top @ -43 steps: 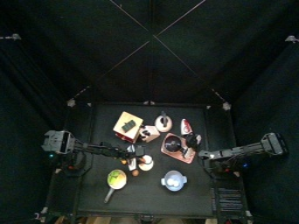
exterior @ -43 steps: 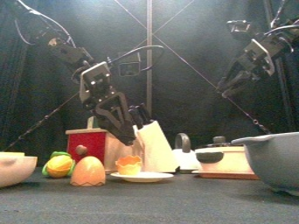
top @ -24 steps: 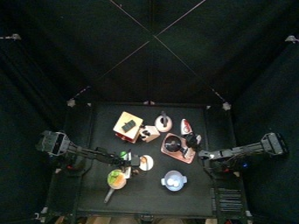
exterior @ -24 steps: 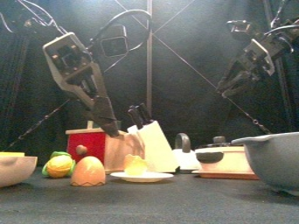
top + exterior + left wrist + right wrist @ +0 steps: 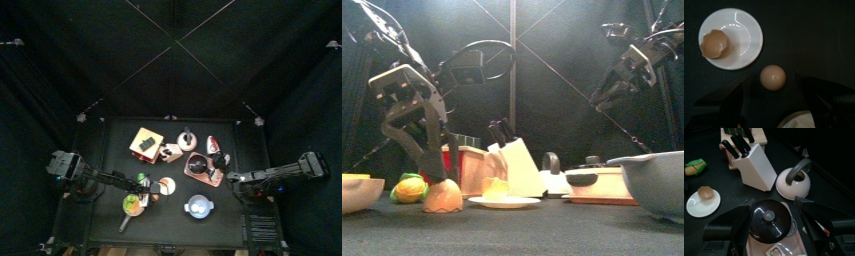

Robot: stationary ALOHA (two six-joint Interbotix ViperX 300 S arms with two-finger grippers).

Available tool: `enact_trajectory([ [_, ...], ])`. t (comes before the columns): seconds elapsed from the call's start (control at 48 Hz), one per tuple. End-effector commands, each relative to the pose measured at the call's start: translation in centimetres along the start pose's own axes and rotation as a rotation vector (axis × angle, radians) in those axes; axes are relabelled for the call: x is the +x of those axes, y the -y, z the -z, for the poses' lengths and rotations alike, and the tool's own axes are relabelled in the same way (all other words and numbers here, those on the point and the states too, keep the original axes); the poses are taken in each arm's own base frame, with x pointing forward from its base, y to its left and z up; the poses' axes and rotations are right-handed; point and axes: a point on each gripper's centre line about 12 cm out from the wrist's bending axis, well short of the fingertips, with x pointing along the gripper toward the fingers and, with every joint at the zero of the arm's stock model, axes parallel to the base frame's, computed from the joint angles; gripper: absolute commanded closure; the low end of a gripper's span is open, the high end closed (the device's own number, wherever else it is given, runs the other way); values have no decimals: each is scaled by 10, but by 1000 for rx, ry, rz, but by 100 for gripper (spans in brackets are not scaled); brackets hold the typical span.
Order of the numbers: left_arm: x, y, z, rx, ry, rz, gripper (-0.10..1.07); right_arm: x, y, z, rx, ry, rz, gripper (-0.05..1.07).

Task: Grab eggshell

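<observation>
left gripper wide open, jaws either side of an upside-down half eggshell on the desk. another eggshell sits on the white saucer just beside it. right gripper open above a black pot lid.

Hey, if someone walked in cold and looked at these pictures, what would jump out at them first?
Probably the left gripper, jaws wide open, hanging right over an upside-down half eggshell on the black table. Beside it, another broken eggshell lies on a white plate. The right gripper hovers above a black-lidded pot.
</observation>
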Motion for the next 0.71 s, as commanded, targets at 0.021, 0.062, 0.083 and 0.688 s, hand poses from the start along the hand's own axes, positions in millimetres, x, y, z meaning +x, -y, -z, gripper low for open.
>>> enact_trajectory([
  [0.021,-1,2,-9,5,24,5,-6,-1,-1,-5,4,12,-6,8],
  [0.062,0,2,-9,5,21,5,-6,-1,-1,-5,4,12,-8,8],
  [0.083,1,3,-8,6,19,6,-6,-1,-1,-5,6,11,-6,8],
  [0.688,10,5,-3,15,-30,-2,-4,-1,-1,-4,3,11,-6,8],
])
